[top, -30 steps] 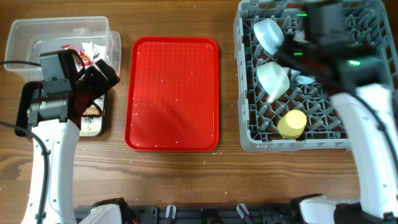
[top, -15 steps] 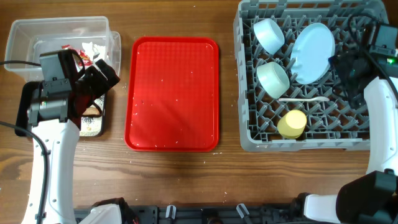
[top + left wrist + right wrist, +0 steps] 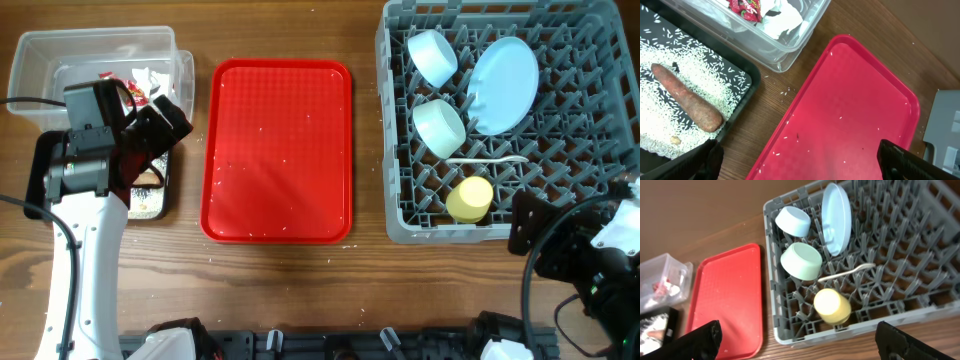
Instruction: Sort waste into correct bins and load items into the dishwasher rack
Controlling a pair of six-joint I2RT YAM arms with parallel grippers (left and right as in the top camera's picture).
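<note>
Right gripper (image 3: pixel 797 342), spread wide, hangs near the loaded dishwasher rack (image 3: pixel 771 275); left gripper (image 3: pixel 800 160) gapes beside the black tray (image 3: pixel 751 82).

Bright, even light. A soft shadow rims the red tray (image 3: pixel 850 115) ahead of the left pincer (image 3: pixel 805 162); fingertips (image 3: pixel 902 157) in both wrist views look dark, blurred.
</note>
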